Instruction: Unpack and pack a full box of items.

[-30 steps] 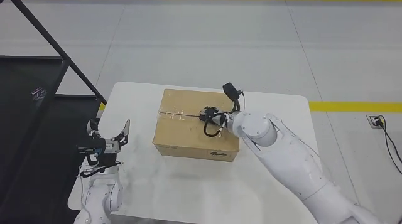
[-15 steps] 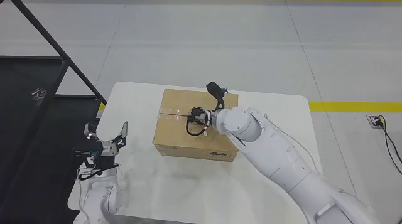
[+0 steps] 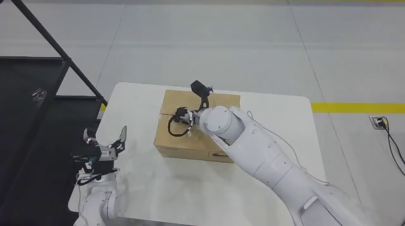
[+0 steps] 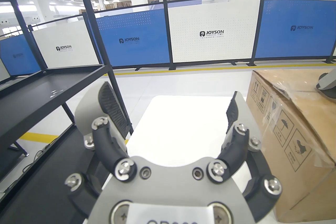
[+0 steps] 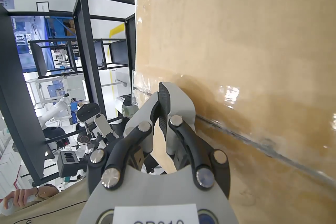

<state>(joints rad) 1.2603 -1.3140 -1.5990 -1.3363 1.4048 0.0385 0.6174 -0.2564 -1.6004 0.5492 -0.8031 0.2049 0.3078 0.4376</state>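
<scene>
A closed cardboard box (image 3: 221,102) stands in the middle of the white table (image 3: 278,118), its top flaps joined by a strip of clear tape (image 5: 249,141). My right gripper (image 3: 172,117) lies over the box top near its left end, shut with nothing between the pads, its tip (image 5: 161,93) down at the taped seam of the box (image 5: 236,38). My left gripper (image 3: 105,135) hovers at the table's left side, apart from the box, open and empty (image 4: 170,99). The box's printed side (image 4: 288,125) faces it.
A black metal shelf rack (image 3: 38,118) stands just left of the table, close to my left gripper; its shelves (image 4: 39,88) are bare. Bare tabletop lies in front of the box and to its right.
My right gripper has slid leftward along the taped seam across the box top. The left gripper has drifted slightly back toward the table's near left corner.
</scene>
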